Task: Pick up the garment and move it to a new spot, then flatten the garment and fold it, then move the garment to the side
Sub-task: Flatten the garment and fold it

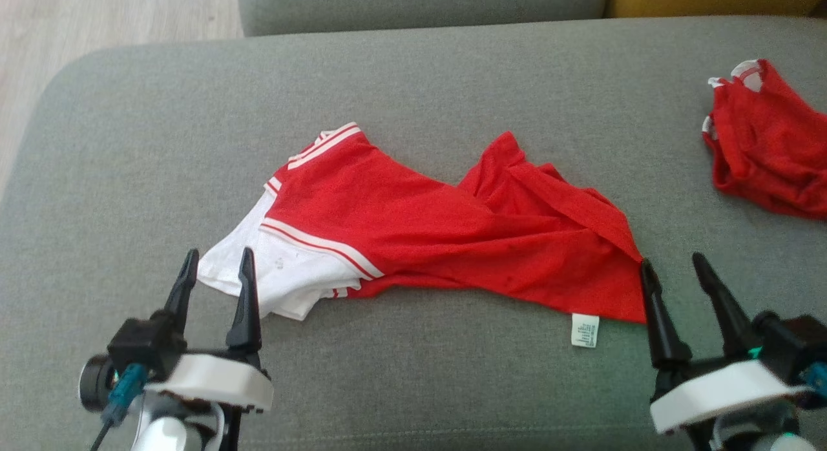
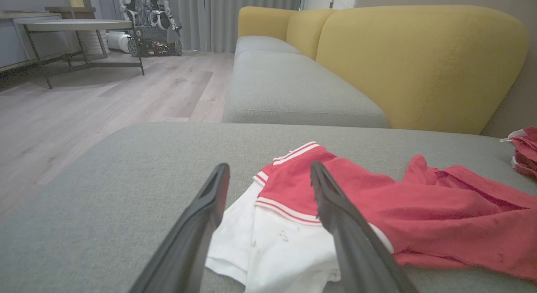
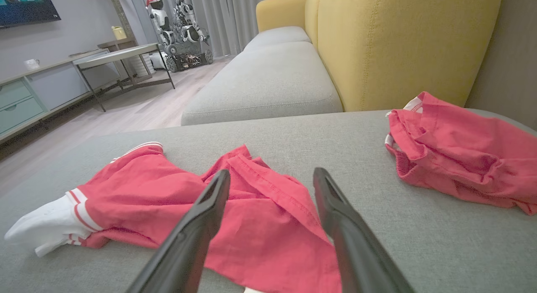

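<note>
The garment (image 1: 426,234), a red T-shirt with white sleeves and red-and-white striped trim, lies crumpled across the middle of the grey cushion (image 1: 413,83); its small white tag (image 1: 585,329) sticks out at the near right hem. My left gripper (image 1: 218,263) stands open at the white sleeve (image 2: 272,247), with its fingertips over the sleeve's near edge. My right gripper (image 1: 675,265) is open at the red hem's right corner (image 3: 272,238). Nothing is held.
A smaller red garment (image 1: 769,147) with thin white edging lies bunched at the cushion's right, also in the right wrist view (image 3: 457,154). A yellow sofa back (image 2: 419,62) rises behind. Wooden floor (image 2: 105,95) and a table (image 2: 79,26) lie to the left.
</note>
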Available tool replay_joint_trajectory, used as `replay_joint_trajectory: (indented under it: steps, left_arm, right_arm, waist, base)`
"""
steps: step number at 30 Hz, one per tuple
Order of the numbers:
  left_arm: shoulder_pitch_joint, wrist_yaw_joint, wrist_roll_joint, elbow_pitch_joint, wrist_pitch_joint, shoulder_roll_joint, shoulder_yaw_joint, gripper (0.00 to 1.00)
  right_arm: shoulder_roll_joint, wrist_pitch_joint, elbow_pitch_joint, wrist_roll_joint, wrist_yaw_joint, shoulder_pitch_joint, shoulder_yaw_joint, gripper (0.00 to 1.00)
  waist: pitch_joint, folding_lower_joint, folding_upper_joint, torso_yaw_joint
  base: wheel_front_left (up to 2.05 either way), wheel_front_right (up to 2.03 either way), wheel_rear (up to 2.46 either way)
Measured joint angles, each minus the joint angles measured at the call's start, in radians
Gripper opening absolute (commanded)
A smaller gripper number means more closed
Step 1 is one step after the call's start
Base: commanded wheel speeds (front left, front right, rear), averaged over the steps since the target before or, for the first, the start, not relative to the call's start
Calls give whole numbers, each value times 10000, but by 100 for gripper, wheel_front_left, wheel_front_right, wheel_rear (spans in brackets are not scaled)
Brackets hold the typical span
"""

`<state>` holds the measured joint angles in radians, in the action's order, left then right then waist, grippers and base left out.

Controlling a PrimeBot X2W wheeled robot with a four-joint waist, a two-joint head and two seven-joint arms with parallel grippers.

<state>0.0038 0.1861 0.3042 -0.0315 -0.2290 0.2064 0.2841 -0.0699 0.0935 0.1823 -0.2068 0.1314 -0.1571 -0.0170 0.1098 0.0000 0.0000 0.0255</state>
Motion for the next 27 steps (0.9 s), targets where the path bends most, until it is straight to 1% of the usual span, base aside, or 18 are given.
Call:
replay_joint_trajectory:
  steps: [7,15,27]
  left_arm:
    - [610,94,184,215,178,130,-6,100]
    - [671,132,199,322,422,242,-2,100]
    - [655,159,305,270,464,343,10,100]
  right_arm:
    - [240,-155,380,146,0,-638,-238,100]
    - [247,-155,408,146,0,-635,-257,100]
    - [251,-221,393,-29,0,-616,-255,100]
  waist:
    - [-275,0,0,-125]
    - [-312,0,0,-163]
    - [-217,0,0,-126]
  base:
    - [0,0,0]
    - [0,0,0]
    - [0,0,0]
